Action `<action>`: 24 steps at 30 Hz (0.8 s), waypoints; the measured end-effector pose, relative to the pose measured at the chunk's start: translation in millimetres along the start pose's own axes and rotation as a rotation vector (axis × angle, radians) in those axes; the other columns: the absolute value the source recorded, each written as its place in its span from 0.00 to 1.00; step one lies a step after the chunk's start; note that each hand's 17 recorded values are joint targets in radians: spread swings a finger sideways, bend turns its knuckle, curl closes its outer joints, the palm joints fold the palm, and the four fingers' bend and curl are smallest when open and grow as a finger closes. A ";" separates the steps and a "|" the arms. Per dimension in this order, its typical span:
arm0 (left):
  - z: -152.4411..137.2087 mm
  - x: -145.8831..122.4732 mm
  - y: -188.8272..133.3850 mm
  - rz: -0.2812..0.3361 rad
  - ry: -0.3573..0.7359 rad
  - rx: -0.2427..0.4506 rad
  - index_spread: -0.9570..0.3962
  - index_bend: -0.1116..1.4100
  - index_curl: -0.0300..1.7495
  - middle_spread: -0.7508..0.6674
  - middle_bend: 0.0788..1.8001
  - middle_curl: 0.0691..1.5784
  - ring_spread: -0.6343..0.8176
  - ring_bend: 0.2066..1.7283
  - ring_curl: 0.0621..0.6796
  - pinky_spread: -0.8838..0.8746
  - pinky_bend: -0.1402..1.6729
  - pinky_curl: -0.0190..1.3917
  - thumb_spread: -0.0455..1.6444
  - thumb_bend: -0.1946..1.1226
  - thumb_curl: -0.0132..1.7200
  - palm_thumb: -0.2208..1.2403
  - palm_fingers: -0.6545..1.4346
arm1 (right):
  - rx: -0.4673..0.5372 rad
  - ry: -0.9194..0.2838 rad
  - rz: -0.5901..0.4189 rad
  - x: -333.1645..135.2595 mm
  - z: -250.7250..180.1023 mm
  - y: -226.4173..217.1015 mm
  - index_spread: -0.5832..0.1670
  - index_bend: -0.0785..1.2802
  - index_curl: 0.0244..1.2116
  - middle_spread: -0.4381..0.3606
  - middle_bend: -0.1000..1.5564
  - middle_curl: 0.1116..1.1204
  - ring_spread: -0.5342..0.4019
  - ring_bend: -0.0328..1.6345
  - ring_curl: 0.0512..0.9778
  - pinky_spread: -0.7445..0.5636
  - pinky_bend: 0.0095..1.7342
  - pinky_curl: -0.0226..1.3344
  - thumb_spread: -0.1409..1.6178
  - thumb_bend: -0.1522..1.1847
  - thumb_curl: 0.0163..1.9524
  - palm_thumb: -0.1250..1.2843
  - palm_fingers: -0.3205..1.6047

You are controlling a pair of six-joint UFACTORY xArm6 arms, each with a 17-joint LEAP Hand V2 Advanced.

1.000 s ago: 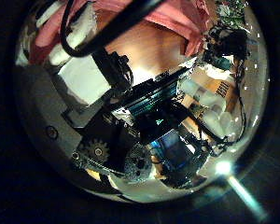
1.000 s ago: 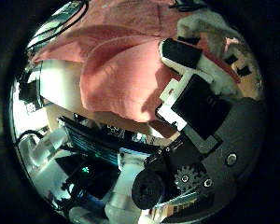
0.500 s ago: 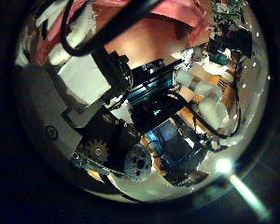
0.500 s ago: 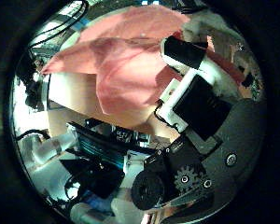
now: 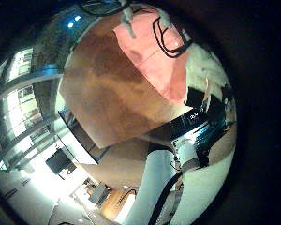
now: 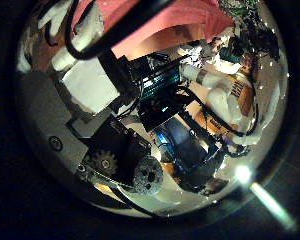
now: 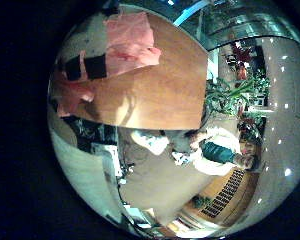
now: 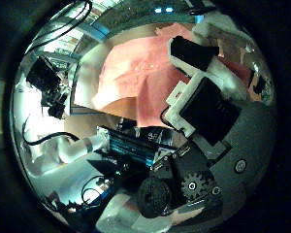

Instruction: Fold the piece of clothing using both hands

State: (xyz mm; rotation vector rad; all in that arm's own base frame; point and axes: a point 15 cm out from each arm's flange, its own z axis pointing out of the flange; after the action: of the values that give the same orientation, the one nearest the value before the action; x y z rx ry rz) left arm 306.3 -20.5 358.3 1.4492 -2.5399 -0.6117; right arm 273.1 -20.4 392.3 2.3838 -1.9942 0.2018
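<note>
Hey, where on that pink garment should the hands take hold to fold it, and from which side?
Probably at its edge, one hand toward each end. The pink garment lies on the wooden table near the left hand, and the right hand has fingers lying over it. Coming in from the free edge and pinching the cloth there should leave the middle loose to fold.

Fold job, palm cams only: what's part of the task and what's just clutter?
Job:
piece of clothing
left hand
right hand
table under the clothing

Lying about:
equipment with lit screens beside the table
potted plants farther off
</note>
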 end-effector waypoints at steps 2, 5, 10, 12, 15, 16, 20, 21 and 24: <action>-4.7 -1.0 4.8 0.001 -0.001 0.006 0.23 0.20 0.84 0.07 0.45 0.67 0.11 0.70 0.74 0.11 0.61 0.50 0.70 0.14 0.33 0.62 0.84 | 0.025 -0.010 -0.001 -3.9 -10.1 -0.9 0.34 0.78 0.77 0.34 0.82 0.71 0.32 0.85 0.71 0.41 0.79 0.52 0.71 0.10 0.31 0.76 0.73; -2.5 -0.3 6.8 0.002 0.005 -0.002 0.23 0.20 0.84 0.07 0.45 0.67 0.11 0.70 0.74 0.11 0.60 0.50 0.70 0.12 0.33 0.60 0.83 | 0.020 -0.013 0.000 -4.4 -8.6 -1.2 0.35 0.78 0.77 0.34 0.82 0.71 0.32 0.84 0.72 0.41 0.78 0.53 0.71 0.10 0.31 0.76 0.73; 26.4 11.7 0.2 0.025 0.041 -0.035 0.24 0.20 0.80 0.08 0.44 0.64 0.10 0.59 0.68 0.12 0.53 0.50 0.71 0.11 0.29 0.50 0.68 | 0.001 -0.016 -0.001 -5.3 0.2 -0.8 0.35 0.78 0.77 0.35 0.83 0.70 0.32 0.84 0.72 0.41 0.78 0.54 0.70 0.10 0.31 0.76 0.74; 49.8 26.3 -8.9 0.047 0.085 -0.039 0.25 0.18 0.77 0.10 0.40 0.63 0.12 0.55 0.68 0.13 0.52 0.51 0.70 0.11 0.27 0.45 0.58 | 0.002 -0.015 0.003 -4.8 1.2 -2.0 0.35 0.78 0.78 0.35 0.83 0.70 0.32 0.84 0.72 0.41 0.77 0.55 0.70 0.10 0.31 0.76 0.74; 70.9 42.8 -26.1 0.064 0.129 0.007 0.30 0.15 0.72 0.17 0.28 0.59 0.19 0.53 0.65 0.18 0.51 0.52 0.69 0.11 0.25 0.39 0.44 | -0.006 -0.017 0.002 -4.9 3.9 -3.6 0.35 0.77 0.78 0.35 0.83 0.69 0.32 0.84 0.72 0.41 0.77 0.56 0.70 0.10 0.32 0.76 0.74; 76.4 47.7 -31.0 0.067 0.142 0.024 0.33 0.13 0.69 0.21 0.23 0.56 0.22 0.54 0.64 0.20 0.51 0.52 0.69 0.11 0.24 0.37 0.38 | -0.007 -0.017 0.001 -4.8 4.2 -4.4 0.35 0.77 0.78 0.35 0.83 0.69 0.32 0.84 0.72 0.41 0.77 0.56 0.70 0.10 0.32 0.76 0.74; 107.1 72.0 -42.9 0.093 0.171 0.045 0.43 0.13 0.59 0.33 0.16 0.49 0.32 0.55 0.59 0.29 0.49 0.51 0.66 0.12 0.22 0.33 0.35 | -0.016 -0.018 0.002 -4.9 7.1 -5.9 0.35 0.77 0.78 0.35 0.83 0.69 0.32 0.84 0.72 0.41 0.76 0.57 0.70 0.10 0.32 0.76 0.74; 113.0 75.7 -45.3 0.098 0.169 0.052 0.46 0.14 0.57 0.35 0.15 0.48 0.33 0.55 0.58 0.30 0.49 0.51 0.66 0.12 0.21 0.33 0.35 | -0.017 -0.018 0.001 -5.2 7.5 -6.2 0.35 0.77 0.78 0.35 0.83 0.69 0.32 0.84 0.72 0.41 0.76 0.57 0.70 0.10 0.32 0.76 0.74; 127.2 81.6 -48.2 0.100 0.164 0.048 0.50 0.17 0.52 0.39 0.15 0.45 0.36 0.54 0.56 0.34 0.48 0.51 0.65 0.13 0.21 0.33 0.37 | -0.019 -0.019 0.000 -4.6 8.8 -6.2 0.35 0.77 0.78 0.35 0.83 0.68 0.32 0.84 0.72 0.41 0.76 0.58 0.70 0.10 0.32 0.76 0.74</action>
State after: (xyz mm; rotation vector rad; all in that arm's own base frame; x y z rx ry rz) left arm 260.2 -77.1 217.5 1.3187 -2.4958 -0.4012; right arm 279.2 -15.6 383.4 2.3832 -1.9940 0.1599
